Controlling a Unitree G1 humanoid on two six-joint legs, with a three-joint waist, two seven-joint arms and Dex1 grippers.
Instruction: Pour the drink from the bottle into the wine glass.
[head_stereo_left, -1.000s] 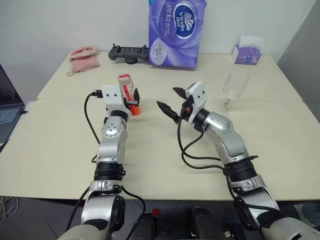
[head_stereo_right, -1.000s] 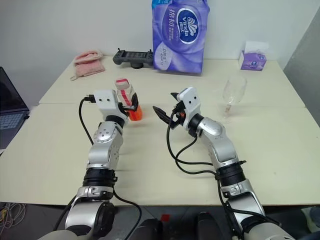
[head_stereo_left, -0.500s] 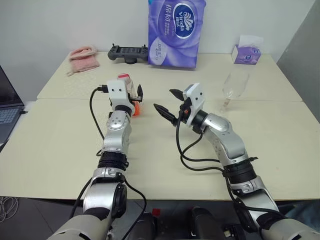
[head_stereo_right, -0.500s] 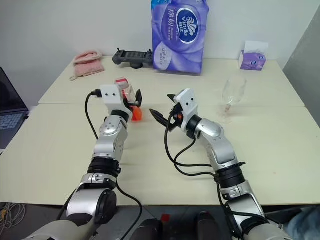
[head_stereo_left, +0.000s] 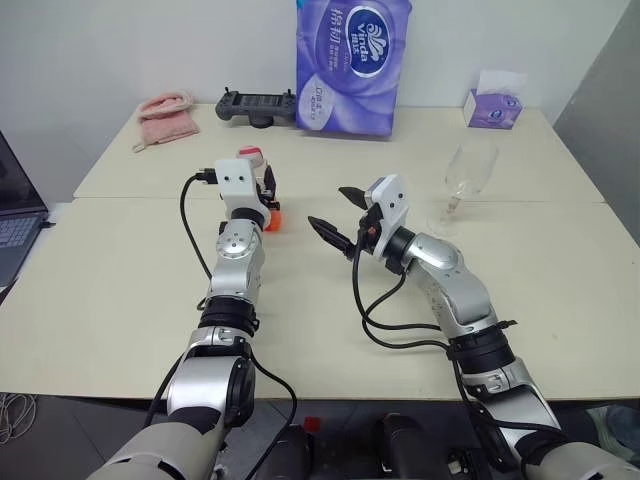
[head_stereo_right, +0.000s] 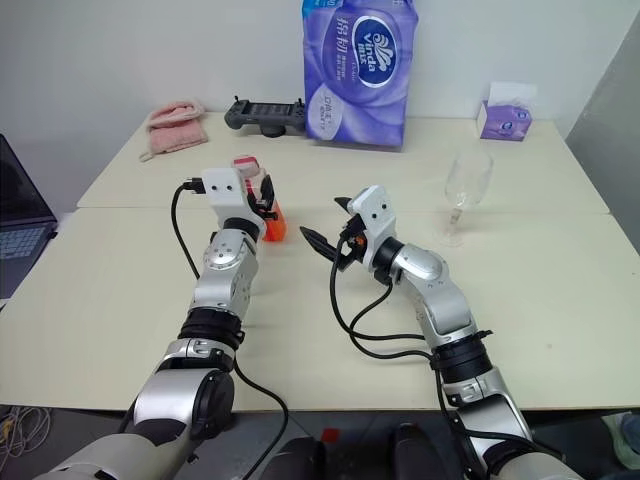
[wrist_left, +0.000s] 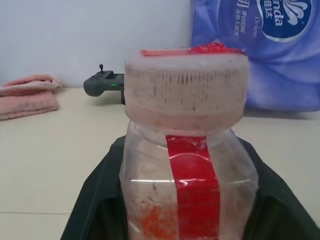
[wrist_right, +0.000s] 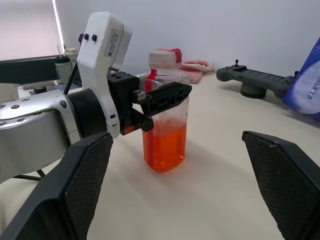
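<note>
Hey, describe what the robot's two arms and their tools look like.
Both arms are silver-grey metal with rounded joint housings and black rings. Loose black cables loop beside each forearm. Each wrist carries a white boxy housing. The left tool and right tool each have two black fingers.

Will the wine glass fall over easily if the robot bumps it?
Probably yes. The wine glass stands on a thin stem over a small round foot, with the wide bowl up top, so a sideways nudge would likely tip it. It looks empty, so it is probably light and might slide too. Being clear thin glass, it could break if it falls.
</note>
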